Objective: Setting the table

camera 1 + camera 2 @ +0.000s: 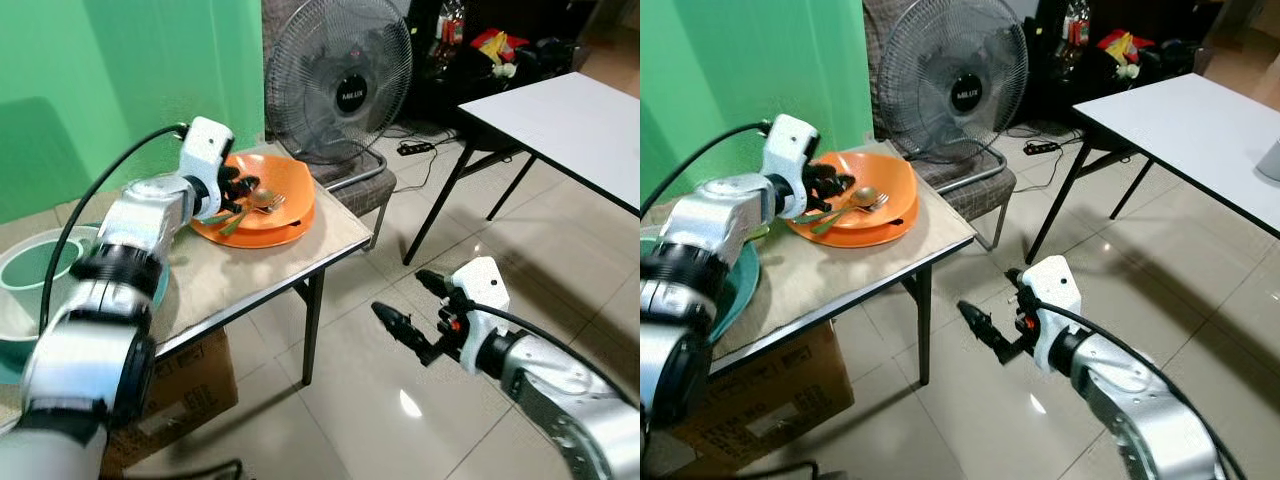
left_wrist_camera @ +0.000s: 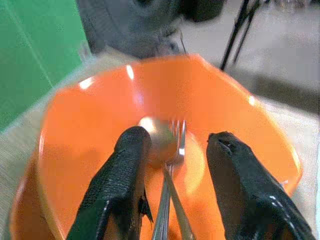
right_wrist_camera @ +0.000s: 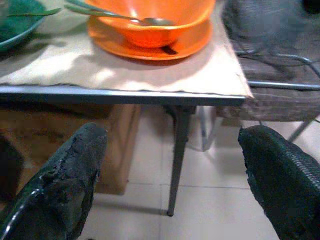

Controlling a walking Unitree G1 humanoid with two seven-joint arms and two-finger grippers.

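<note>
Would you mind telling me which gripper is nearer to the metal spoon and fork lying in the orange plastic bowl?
The left. The left gripper is open astride the metal spoon and fork in the orange plastic bowl. The right gripper hangs open over the floor, off the table.

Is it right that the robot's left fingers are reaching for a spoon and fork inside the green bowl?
Not quite. The spoon and fork lie in the orange bowl, not a green one. The left wrist view shows the left gripper with its fingers open on either side of them, inside that orange bowl.
</note>
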